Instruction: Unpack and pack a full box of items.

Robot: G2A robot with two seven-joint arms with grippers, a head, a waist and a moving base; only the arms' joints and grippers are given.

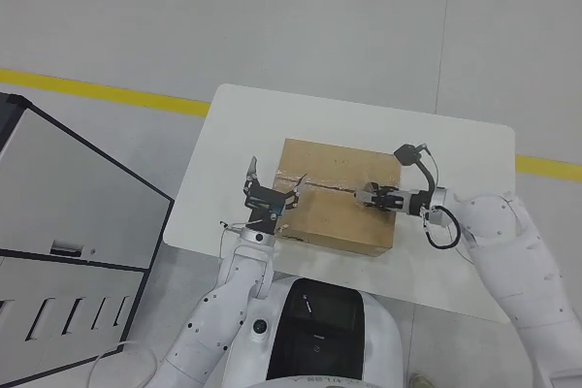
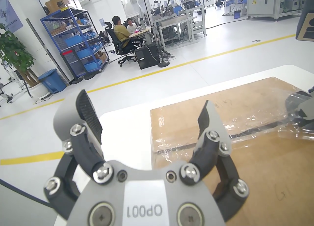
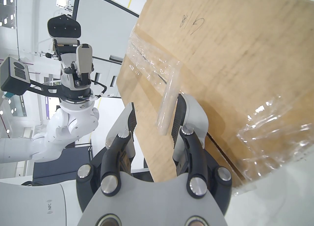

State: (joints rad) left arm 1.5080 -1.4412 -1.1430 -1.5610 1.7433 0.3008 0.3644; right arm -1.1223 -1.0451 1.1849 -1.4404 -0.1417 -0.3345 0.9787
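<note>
Left gripper (image 2: 144, 100) gapes wide over the left edge of the box (image 1: 330, 218). The box sits shut and taped mid-table (image 1: 466, 145). Right gripper (image 3: 157, 106), half-open over the seam, straddles a curled tape strip (image 3: 166, 111).

White arms (image 1: 524, 252), grey left pincer (image 2: 146, 104), black links (image 2: 73, 160), silver screws (image 2: 101, 171).

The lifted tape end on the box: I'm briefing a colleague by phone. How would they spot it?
On the white table sits a closed cardboard box, clear tape along its centre seam. Near the right gripper, the lifted tape end curls up into a tube between the fingers; the other tape lies stuck down.
</note>
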